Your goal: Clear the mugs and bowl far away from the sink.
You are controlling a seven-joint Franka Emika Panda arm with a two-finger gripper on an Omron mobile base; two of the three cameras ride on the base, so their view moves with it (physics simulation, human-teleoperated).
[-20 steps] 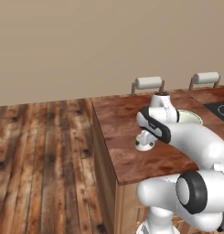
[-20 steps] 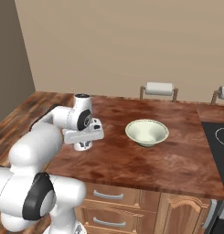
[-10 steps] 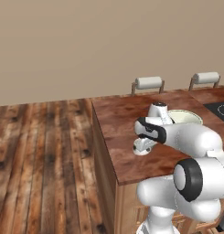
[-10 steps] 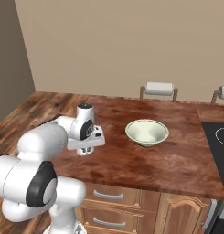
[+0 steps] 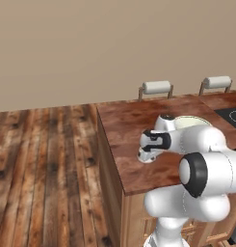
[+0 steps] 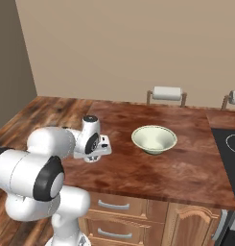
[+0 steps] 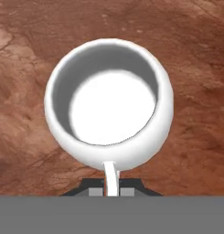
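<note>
Presently the white mug is hanging upright just above the wooden worktop, near its left end and well apart from the bowl. The end effector is pinching the thin handle, jaws nearly closed. Contact with the worktop is probably not yet made. Lower vertically, keeping the rim level, and release only once the base is seated.

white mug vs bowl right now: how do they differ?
1. The white mug is small and rounded; the bowl is wide, shallow and much broader.
2. The mug is plain white; the bowl is pale green-cream.
3. The gripper is shut on the mug's handle; the bowl sits free on the wooden counter, untouched.
Shared: both are upright, mouths up, with nothing inside, over the same counter.
</note>
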